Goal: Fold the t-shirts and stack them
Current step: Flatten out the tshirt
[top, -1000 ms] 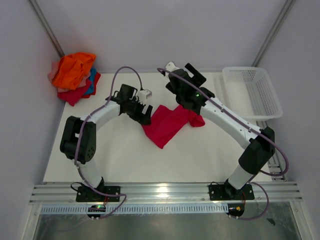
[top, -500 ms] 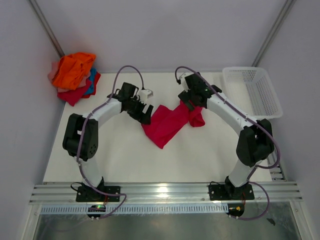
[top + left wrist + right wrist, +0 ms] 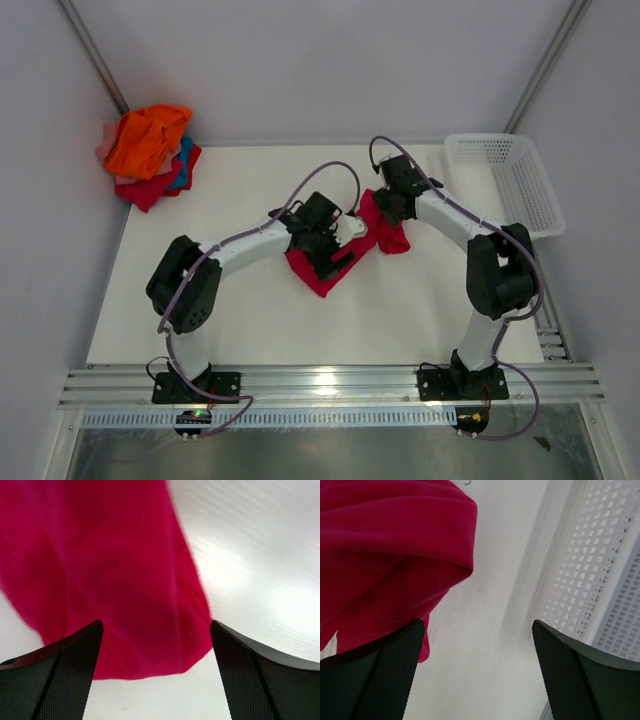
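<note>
The left gripper (image 3: pixel 156 626) hangs with its jaws wide apart, its two black, cross-hatched fingers (image 3: pixel 70 675) filling the bottom corners. Between and beyond them lies the crimson t-shirt (image 3: pixel 100 570), slightly blurred, spreading from the top left down to a rounded edge that ends just ahead of the fingertips. Nothing is clamped between the jaws. The white desk (image 3: pixel 250 555) shows glossy highlights at right and a bare strip along the bottom.
</note>
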